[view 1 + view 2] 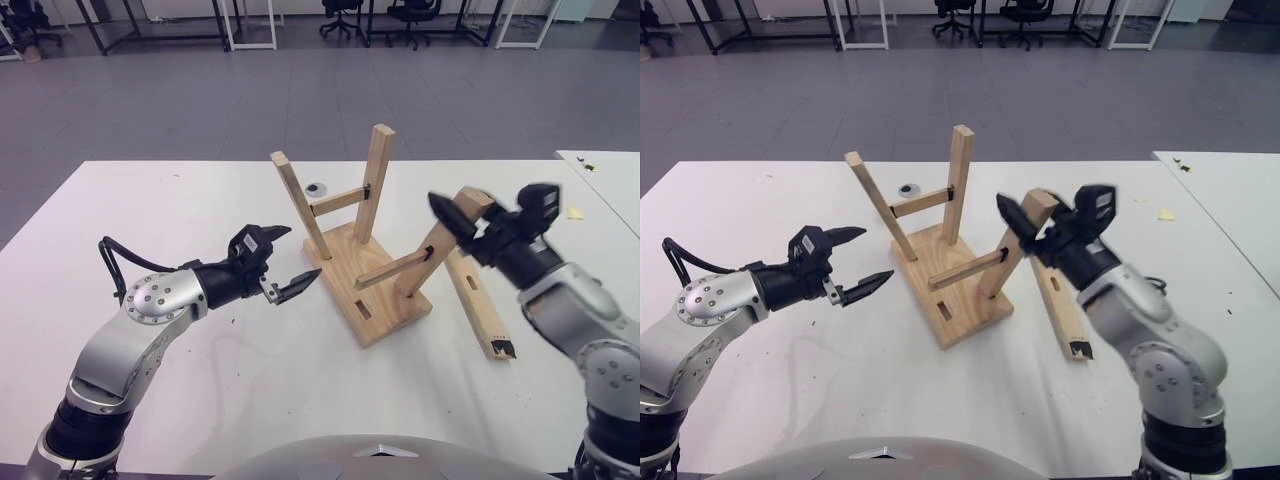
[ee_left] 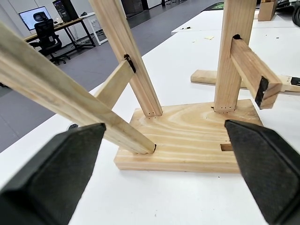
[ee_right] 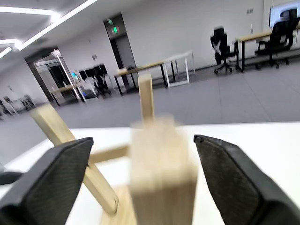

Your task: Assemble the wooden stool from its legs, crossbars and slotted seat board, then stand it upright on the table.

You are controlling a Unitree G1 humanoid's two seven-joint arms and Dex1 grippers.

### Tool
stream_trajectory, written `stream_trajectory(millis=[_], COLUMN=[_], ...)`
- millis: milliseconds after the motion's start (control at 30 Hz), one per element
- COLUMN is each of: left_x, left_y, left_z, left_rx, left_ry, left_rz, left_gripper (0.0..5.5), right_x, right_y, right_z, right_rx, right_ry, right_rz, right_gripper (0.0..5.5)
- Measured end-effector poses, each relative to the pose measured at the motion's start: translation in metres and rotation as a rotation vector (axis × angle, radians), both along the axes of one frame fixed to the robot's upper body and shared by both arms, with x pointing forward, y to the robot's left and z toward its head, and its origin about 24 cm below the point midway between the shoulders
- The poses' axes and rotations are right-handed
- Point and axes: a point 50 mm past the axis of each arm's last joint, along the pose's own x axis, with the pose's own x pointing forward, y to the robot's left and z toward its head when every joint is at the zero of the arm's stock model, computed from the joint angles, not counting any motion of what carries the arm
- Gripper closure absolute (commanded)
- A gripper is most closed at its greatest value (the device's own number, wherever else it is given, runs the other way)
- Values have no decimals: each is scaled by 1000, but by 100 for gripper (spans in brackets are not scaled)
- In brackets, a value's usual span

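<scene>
Three legs (image 1: 375,185) seated in seat board (image 1: 385,315), just ahead of left gripper (image 1: 303,252), jaws spread, empty. Right gripper (image 1: 483,205) jaws parted, straddling leaning leg (image 1: 430,255) top. Wood stiff, light; likely grip mid-shaft.

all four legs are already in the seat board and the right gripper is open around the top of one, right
Not quite: only three legs stand in the seat board; the fourth leg lies flat on the table beside it, as the left eye view shows. The right gripper is indeed open around the top of one standing leg.
</scene>
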Motion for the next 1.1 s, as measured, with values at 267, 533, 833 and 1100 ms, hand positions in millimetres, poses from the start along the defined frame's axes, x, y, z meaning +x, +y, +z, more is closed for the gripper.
stream_trajectory(millis=[267,533,833,1100], left_x=[0,1,2,23], left_y=[0,0,-1,-9], left_z=[-2,-3,-3,56], left_rx=[5,5,8,-404], left_ry=[-7,-4,-9,-177], left_rz=[8,12,8,105], left_gripper=[81,81,81,81], right_x=[17,-17,-21,-5], right_y=[-93,-55,-64,-72], right_z=[53,-134,-146,-127], right_rx=[114,-294,-456,-485], right_ry=[-83,678,706,554], right_rz=[-363,-237,-251,-322], right_gripper=[98,98,246,343])
